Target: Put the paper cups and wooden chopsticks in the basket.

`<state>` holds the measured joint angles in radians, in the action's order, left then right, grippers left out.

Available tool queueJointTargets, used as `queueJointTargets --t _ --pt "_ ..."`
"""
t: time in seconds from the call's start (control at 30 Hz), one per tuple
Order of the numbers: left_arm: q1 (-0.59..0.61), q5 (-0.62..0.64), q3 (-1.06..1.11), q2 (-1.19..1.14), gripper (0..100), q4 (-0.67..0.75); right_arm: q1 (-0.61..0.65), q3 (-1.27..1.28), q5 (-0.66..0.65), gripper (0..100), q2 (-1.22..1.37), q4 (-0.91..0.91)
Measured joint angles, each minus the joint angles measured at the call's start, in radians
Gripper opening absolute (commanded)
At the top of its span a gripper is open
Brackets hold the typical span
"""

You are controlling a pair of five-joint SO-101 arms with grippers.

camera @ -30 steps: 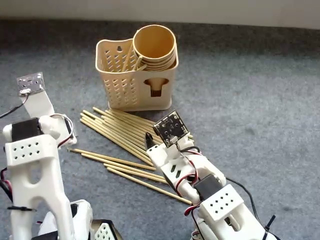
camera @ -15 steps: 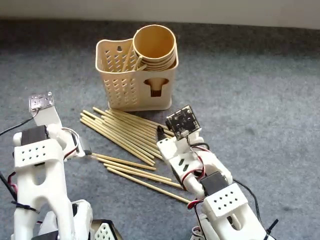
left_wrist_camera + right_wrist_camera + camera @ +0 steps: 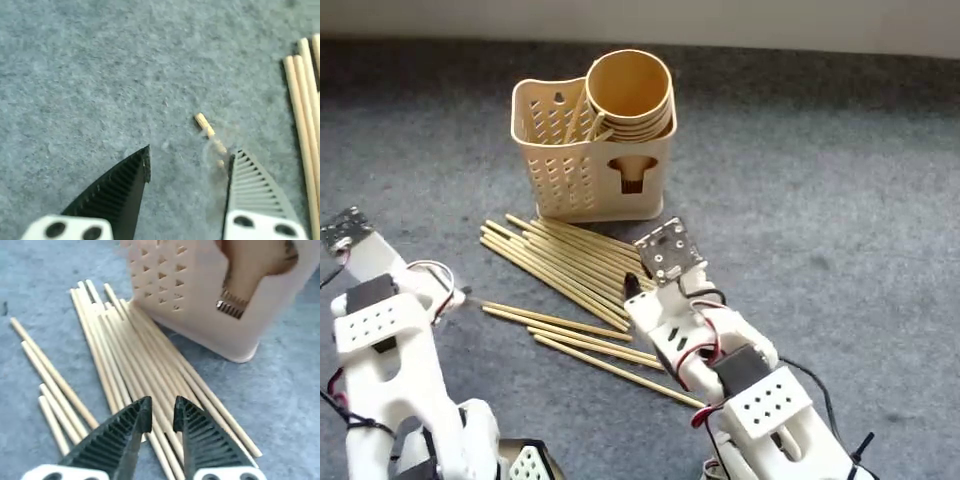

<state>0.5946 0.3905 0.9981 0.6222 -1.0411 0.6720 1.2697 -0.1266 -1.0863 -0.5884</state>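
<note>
Beneath the right hand (image 3: 161,415): loose wooden chopsticks (image 3: 125,365) lying fanned on the grey counter (image 3: 40,290). Its fingers are nearly together with a narrow gap and grip nothing; the arm is low and angled forward.
Just beyond that hand: basket (image 3: 200,300), upright, holding stacked paper cups (image 3: 630,90) and a few chopsticks.
Left hand (image 3: 190,160): fingers wide apart, pointed down at the counter, holding nothing. One chopstick tip (image 3: 206,129) lies between them, close to one finger.

cream basket (image 3: 570,178) (punched with rows of holes), tan paper cups (image 3: 630,85), pale wooden chopsticks (image 3: 560,262), grey carpet (image 3: 820,200)
</note>
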Motion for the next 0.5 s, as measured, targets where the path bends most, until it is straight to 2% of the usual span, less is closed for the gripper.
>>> queueJointTargets --t 0.17,0.37,0.5 --pt "0.095 0.0 0.008 0.0 25 0.032 0.173 -0.074 0.0 8.7 0.0 -0.189" --pt "0.114 0.003 0.029 0.0 25 0.035 0.358 -0.08 -0.023 8.7 0.012 -0.212" --pt "0.118 0.003 0.029 0.0 25 0.035 0.387 -0.091 -0.023 8.7 0.14 -0.212"
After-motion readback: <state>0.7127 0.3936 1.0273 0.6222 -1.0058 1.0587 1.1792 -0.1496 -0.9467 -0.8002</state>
